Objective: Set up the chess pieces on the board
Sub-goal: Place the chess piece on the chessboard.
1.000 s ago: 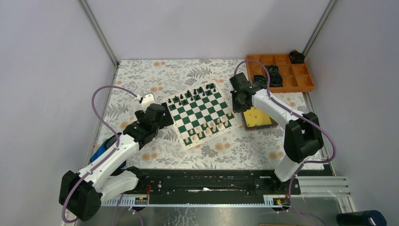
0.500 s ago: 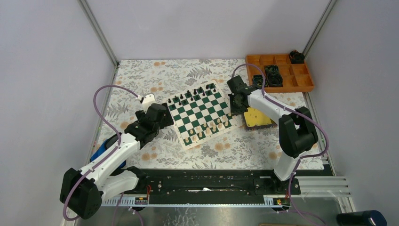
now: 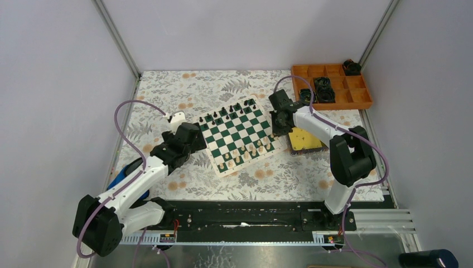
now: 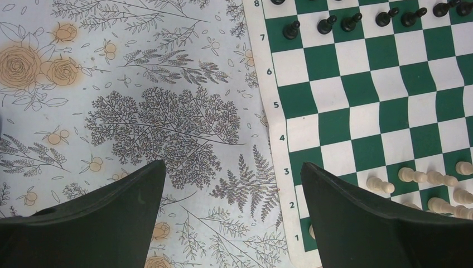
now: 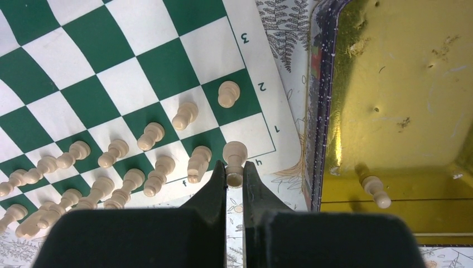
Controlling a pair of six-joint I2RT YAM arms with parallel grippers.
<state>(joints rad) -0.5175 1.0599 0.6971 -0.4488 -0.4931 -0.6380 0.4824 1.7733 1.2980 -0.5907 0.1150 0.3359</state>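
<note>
Pieces line the board ahead-left of our right gripper, which pinches a cream piece at the corner square; releasing it tilted, we could knock its neighbour just left. Our left gripper gapes empty.

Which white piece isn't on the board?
The piece in the gold tin, beside the board; all others are on squares, except the one our right gripper holds over the corner square.

The board is bare midway; cream pieces and gold tin crowd its corner.
</note>
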